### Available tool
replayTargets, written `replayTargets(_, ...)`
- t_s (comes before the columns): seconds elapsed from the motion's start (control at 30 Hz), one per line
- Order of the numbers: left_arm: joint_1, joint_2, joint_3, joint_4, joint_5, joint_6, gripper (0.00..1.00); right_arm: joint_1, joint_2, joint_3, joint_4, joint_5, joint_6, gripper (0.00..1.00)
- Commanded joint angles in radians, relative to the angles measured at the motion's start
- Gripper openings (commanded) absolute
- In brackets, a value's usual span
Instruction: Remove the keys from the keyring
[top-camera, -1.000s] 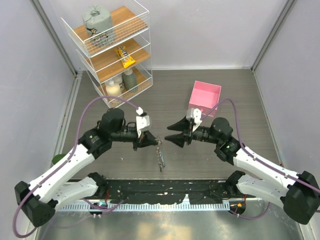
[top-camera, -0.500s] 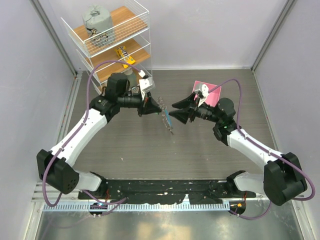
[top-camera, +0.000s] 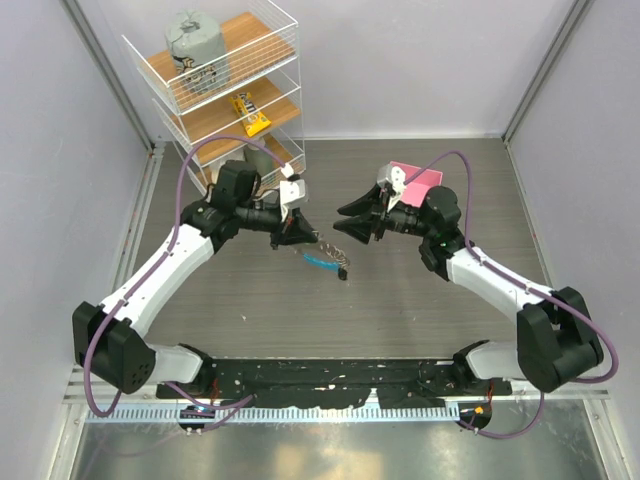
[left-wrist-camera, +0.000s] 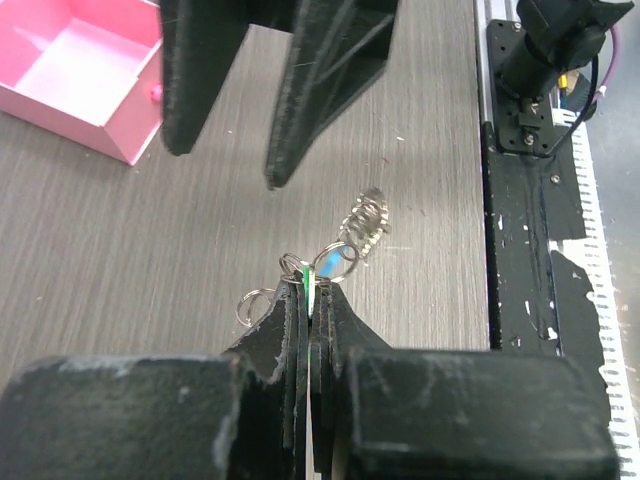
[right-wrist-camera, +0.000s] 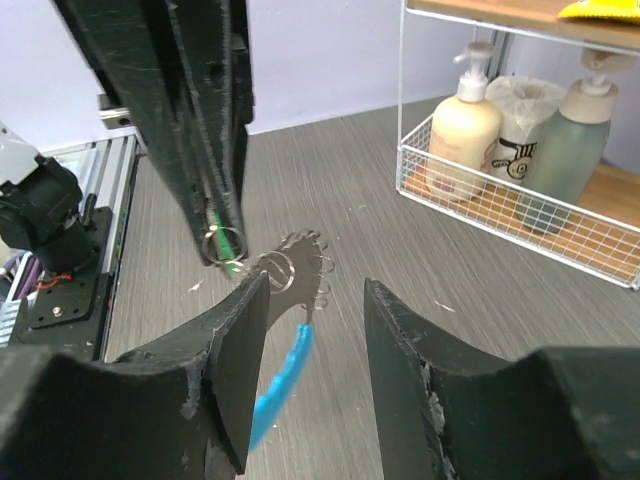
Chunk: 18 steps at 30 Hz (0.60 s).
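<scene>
My left gripper (top-camera: 301, 238) (left-wrist-camera: 312, 297) is shut on the green head of a key (left-wrist-camera: 305, 281) (right-wrist-camera: 229, 244), held edge-on between its tips. The keyring (top-camera: 333, 260) (left-wrist-camera: 340, 260) (right-wrist-camera: 300, 262) dangles from that key above the table: small silver rings, a beaded chain (left-wrist-camera: 368, 214) and a curved blue strip (top-camera: 320, 262) (right-wrist-camera: 284, 376). My right gripper (top-camera: 346, 224) (right-wrist-camera: 313, 298) faces the left one, open. In the right wrist view the blue strip hangs between its fingers (right-wrist-camera: 238, 370), close to the left one; I cannot tell whether they touch.
A pink box (top-camera: 417, 179) (left-wrist-camera: 72, 82) sits on the table behind the right gripper. A white wire shelf rack (top-camera: 226, 92) stands at the back left, with bottles (right-wrist-camera: 468, 132) on its lowest shelf. The black base rail (left-wrist-camera: 525, 230) runs along the near edge.
Both arms moved away from the near edge toward mid-table, carrying the keyring along. The keyring has swung out to the right below the right gripper, whose jaws have narrowed slightly.
</scene>
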Motion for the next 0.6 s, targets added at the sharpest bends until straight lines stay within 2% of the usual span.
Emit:
replayTargets(0.0,-0.005,-0.057,-0.030,0.099,0.071,0.025,0.00,0.013,0.046,0.058,0.004,-0.058,-0.046,0.47)
replayTargets(0.23,-0.011,-0.066,-0.028,0.093,0.100,0.038,0.00,0.048,0.038,0.023,-0.008,-0.075,-0.116,0.47)
replayTargets(0.4,-0.013,-0.071,-0.024,0.079,0.121,0.048,0.00,0.088,0.047,0.055,-0.109,-0.071,-0.190,0.47)
replayTargets(0.57,-0.013,-0.071,-0.011,0.071,0.131,0.044,0.00,0.116,0.055,0.057,-0.139,-0.072,-0.225,0.46)
